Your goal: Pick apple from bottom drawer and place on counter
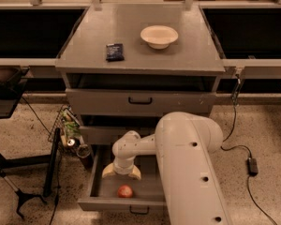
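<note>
The apple [125, 191] is small and red-orange and lies in the open bottom drawer [97, 184], near its front wall. My gripper [122, 172] hangs inside the drawer just behind and above the apple, its two cream fingers [107, 171] spread apart and empty. My white arm [192, 168] reaches in from the lower right and hides the drawer's right part. The grey counter [131, 32] tops the cabinet above.
On the counter stand a cream bowl [159, 35] and a small dark packet [114, 51]. Two shallower drawers [140, 101] sit above the open one. Dark recessed bins [28, 32] flank the cabinet. A wire basket [65, 130] and a black stand [18, 172] stand on the floor at left.
</note>
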You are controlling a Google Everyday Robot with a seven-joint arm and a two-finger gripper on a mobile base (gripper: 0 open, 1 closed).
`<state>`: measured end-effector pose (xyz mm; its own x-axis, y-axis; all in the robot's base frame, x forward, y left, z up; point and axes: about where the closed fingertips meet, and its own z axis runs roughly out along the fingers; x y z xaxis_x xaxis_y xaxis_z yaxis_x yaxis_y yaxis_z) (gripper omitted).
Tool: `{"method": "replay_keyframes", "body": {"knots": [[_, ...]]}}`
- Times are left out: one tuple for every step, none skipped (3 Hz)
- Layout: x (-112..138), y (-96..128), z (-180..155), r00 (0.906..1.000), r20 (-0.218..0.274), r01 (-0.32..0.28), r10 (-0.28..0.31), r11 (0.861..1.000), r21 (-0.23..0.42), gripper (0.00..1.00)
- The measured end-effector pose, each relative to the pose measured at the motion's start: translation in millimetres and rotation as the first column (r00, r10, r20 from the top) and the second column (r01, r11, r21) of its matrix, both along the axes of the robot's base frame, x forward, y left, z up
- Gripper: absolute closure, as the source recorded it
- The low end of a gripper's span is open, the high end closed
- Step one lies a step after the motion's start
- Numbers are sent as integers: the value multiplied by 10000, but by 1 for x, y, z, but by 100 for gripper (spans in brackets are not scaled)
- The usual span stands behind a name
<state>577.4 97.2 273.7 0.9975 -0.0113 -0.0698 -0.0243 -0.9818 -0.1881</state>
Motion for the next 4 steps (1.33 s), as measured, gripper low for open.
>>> {"method": "replay_keyframes", "body": {"knots": [[3,-3,-28,9995,31,-315,315,9992,229,0],[4,-8,-74,9972,-117,-730,739,9953,642,0],[4,-7,-105,9948,-250,-965,990,9915,876,0],[-4,-3,-134,9918,-750,-942,1031,9890,1138,0]]}}
